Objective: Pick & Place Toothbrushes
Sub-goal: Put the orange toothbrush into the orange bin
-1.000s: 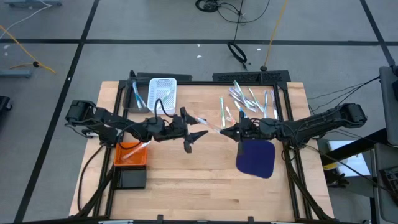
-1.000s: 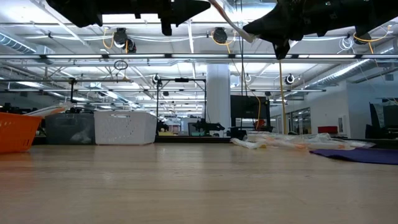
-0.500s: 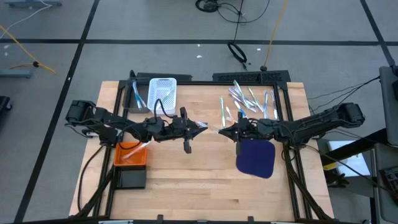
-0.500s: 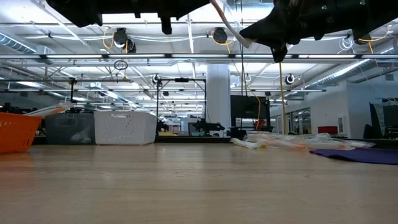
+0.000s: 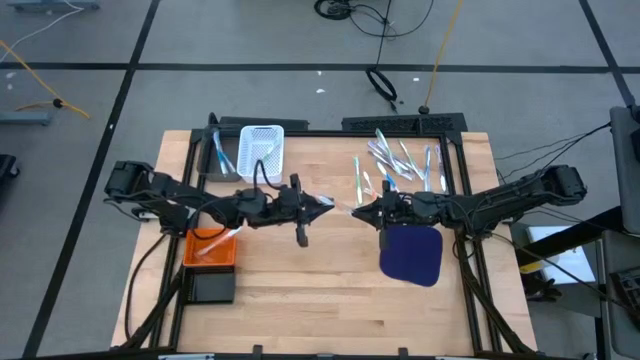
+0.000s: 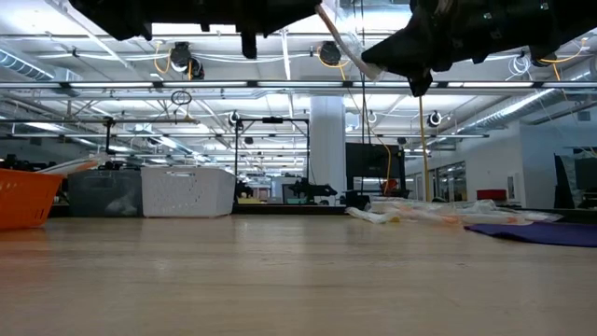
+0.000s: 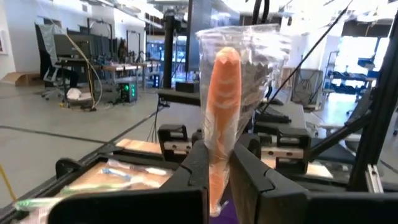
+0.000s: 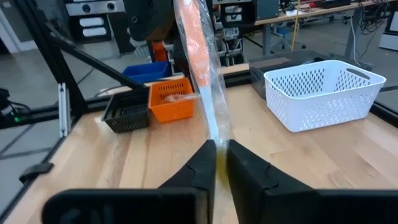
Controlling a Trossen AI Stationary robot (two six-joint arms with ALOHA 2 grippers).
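From above, my left gripper (image 5: 325, 207) and right gripper (image 5: 357, 211) meet mid-table, both pinching one wrapped toothbrush (image 5: 341, 208) between them; the loose toothbrushes (image 5: 398, 160) lie beyond, near the far right edge.

At table height it hangs high over the wood.

My left wrist shows narrow fingers clamped on the orange toothbrush in crinkly clear wrap (image 7: 226, 106): light, stiff, likely slippery.

My right wrist shows fingers nipping its wrapper's thin end (image 8: 214, 134); the handle would be firmer.
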